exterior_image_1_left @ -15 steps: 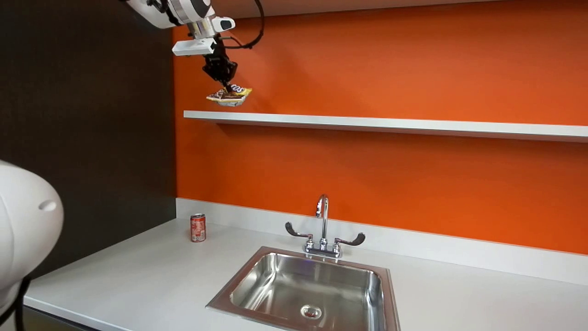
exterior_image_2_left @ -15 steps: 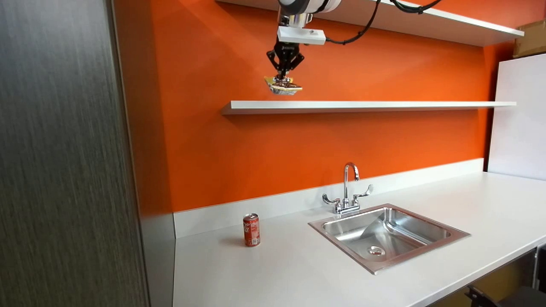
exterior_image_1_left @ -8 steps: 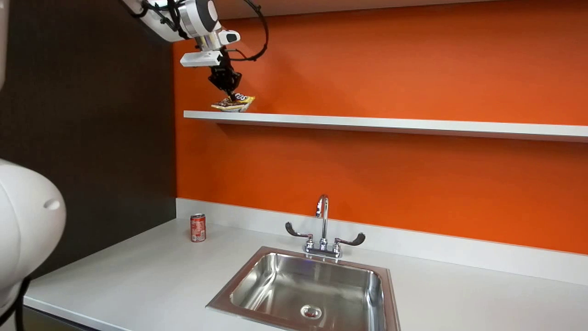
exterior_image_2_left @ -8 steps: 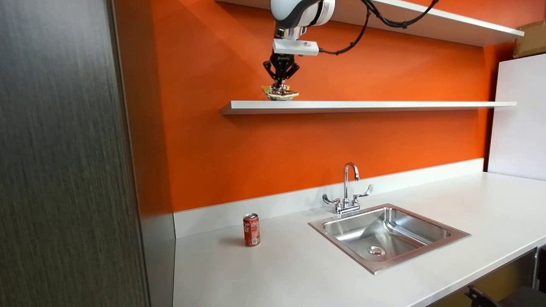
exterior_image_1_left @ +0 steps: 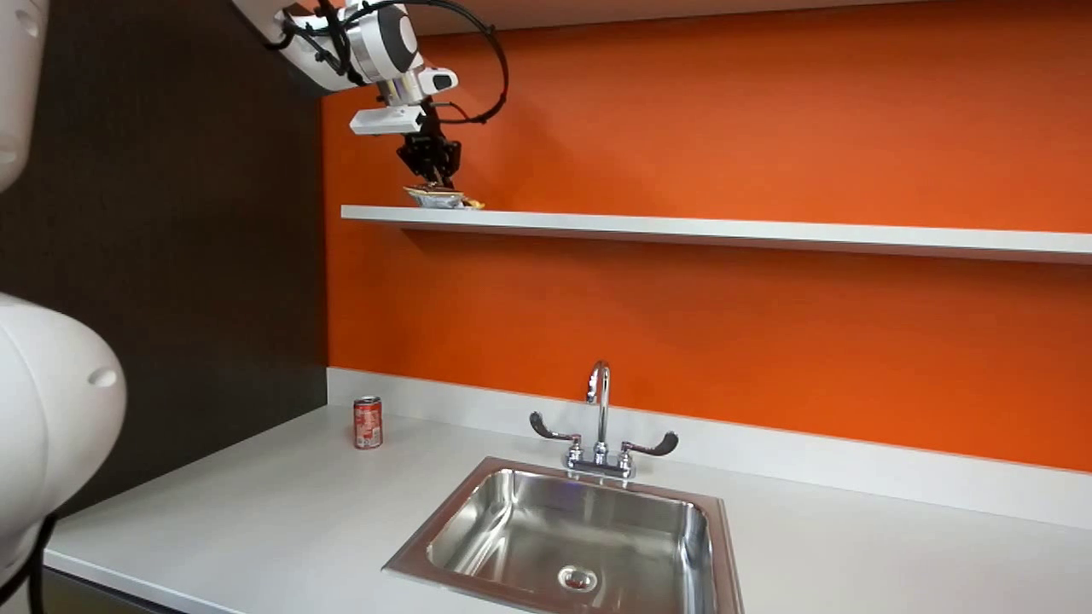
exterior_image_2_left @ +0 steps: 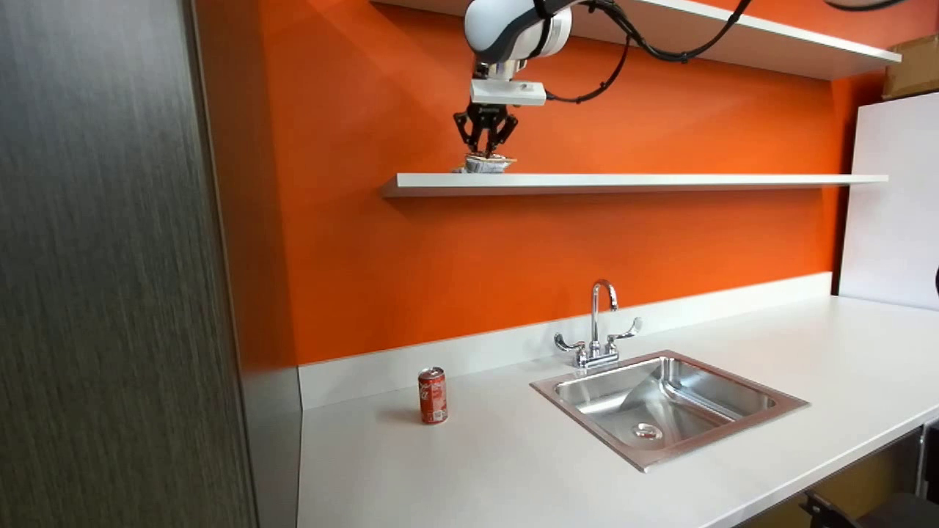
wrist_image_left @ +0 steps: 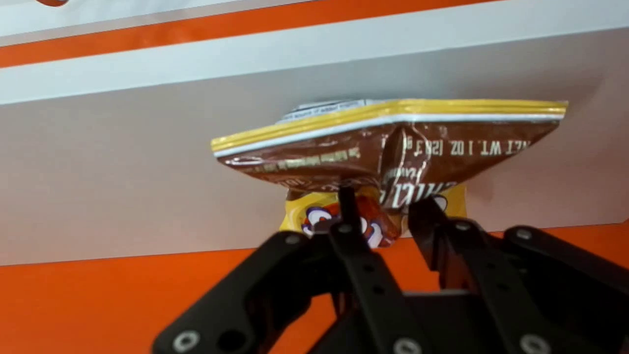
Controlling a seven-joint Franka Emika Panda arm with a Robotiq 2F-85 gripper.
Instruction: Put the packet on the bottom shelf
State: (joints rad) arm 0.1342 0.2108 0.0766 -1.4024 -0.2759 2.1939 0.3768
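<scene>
Packet [wrist_image_left: 388, 152]: down on the bottom shelf [exterior_image_1_left: 682, 227], toward the left end as pictured in both exterior views, touching the top surface near the orange wall [exterior_image_1_left: 768, 341]. Lies bent, with a crease at its middle and a raised crimped edge in yellow and white toward the front of the shelf. Shows, in the wrist view, brown foil with pale upside-down lettering, then a yellow part with cartoon figures nearer the wall; in an exterior view, a pale back [exterior_image_2_left: 486, 166] beneath the raised edge. Directly above, pointing down at the packet, the end effector [wrist_image_left: 385, 194], with fingers [wrist_image_left: 349, 209] slightly parted around the crease and a visible gap between them; cannot tell whether touching the foil. Above that, a white arm [exterior_image_2_left: 488, 26]. Lower down, on the desk [exterior_image_1_left: 213, 512]: a red can [exterior_image_1_left: 368, 424], upright, near a dark panel [exterior_image_1_left: 171, 256]; a steel sink [exterior_image_1_left: 450, 513], set into the surface; a chrome faucet [exterior_image_1_left: 602, 431], just behind the basin, close to the pale backsplash [exterior_image_1_left: 768, 452]. Higher up, in an exterior view, an upper shelf [exterior_image_2_left: 741, 55], with a cardboard box [exterior_image_2_left: 913, 70] near its far end, above a tall white panel [exterior_image_2_left: 891, 191].
</scene>
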